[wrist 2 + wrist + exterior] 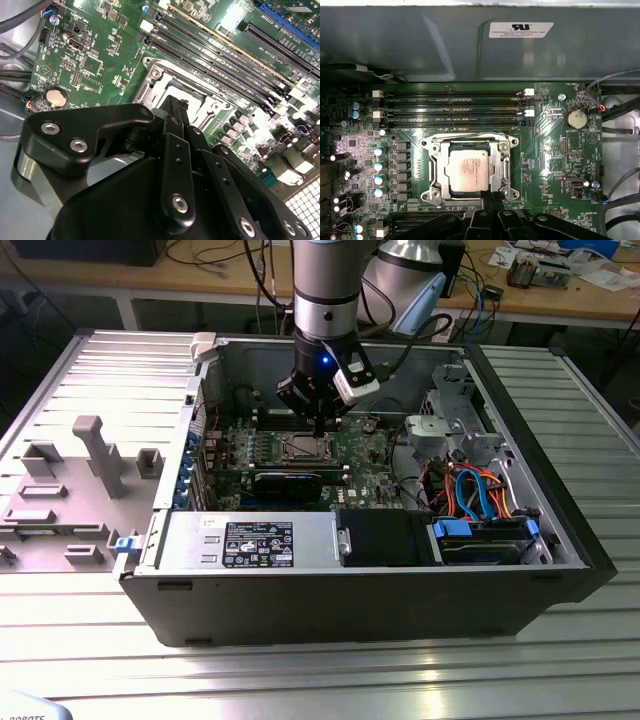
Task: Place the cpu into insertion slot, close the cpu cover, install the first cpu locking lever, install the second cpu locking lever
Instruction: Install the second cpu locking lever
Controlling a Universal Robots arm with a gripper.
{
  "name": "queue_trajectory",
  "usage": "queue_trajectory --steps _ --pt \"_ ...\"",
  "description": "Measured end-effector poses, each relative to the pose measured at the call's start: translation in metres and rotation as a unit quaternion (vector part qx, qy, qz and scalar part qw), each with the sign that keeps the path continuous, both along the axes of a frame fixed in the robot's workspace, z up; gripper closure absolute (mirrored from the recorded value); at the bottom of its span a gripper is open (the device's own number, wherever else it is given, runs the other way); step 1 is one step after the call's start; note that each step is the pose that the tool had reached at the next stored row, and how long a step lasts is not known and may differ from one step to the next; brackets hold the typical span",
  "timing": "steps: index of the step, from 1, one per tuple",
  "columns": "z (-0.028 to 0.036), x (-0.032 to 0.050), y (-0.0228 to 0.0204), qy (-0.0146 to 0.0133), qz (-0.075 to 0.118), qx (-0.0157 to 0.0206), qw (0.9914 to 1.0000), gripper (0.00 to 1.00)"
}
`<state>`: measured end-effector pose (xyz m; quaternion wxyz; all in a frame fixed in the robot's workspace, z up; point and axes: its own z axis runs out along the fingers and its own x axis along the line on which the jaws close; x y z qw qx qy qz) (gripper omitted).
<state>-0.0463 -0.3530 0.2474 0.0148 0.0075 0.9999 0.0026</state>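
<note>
In the first wrist view the cpu (466, 170), a flat square chip with a dull silver top, lies in the insertion slot (431, 145) on the green board. The cpu cover (503, 165), a silver frame plate, lies flat around it. A thin wire locking lever (470, 136) runs along one edge of the socket. My gripper (491, 196) is shut, its black fingertips together at the opposite edge of the socket, just above the frame. The exterior view has the gripper (318, 426) just above the socket (305, 448). The second wrist view looks past the shut fingers (175, 125) at the socket (160, 85).
Long black memory slots (452, 107) lie beside the socket, with the grey case wall (470, 45) behind them. A coin battery (576, 118) and capacitors (378, 165) stand nearby. The case holds a power supply (250, 540) and blue cables (480, 495). A grey fixture (90, 455) stands at the exterior view's left.
</note>
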Motion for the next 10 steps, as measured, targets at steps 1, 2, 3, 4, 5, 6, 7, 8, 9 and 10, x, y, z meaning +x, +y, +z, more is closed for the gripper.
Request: queue_trajectory --steps 1,2,3,4,5,6,7,8,9,10 --pt "0.0 0.0 0.0 0.0 0.0 0.0 1.0 0.89" --pt "0.0 0.0 0.0 0.0 0.0 0.0 1.0 0.89" --pt "0.0 0.0 -0.0001 0.0 0.0 0.0 1.0 0.89" --pt "0.0 0.0 -0.0001 0.0 0.0 0.0 1.0 0.89" --pt "0.0 0.0 -0.0007 0.0 0.0 0.0002 1.0 0.89" --pt "0.0001 0.0 -0.0028 0.0001 0.0 0.0012 1.0 0.89" --pt "-0.0001 -0.0001 -0.0064 0.0006 0.0 0.0025 1.0 0.89" --pt "-0.0005 -0.0001 -0.011 0.0024 0.0 0.004 0.99999 0.89" --pt "-0.0006 -0.0001 -0.0147 0.0039 0.0 0.006 0.99997 0.89" --pt "-0.0006 -0.0001 -0.0176 0.0054 0.0 0.0081 0.99995 0.89"
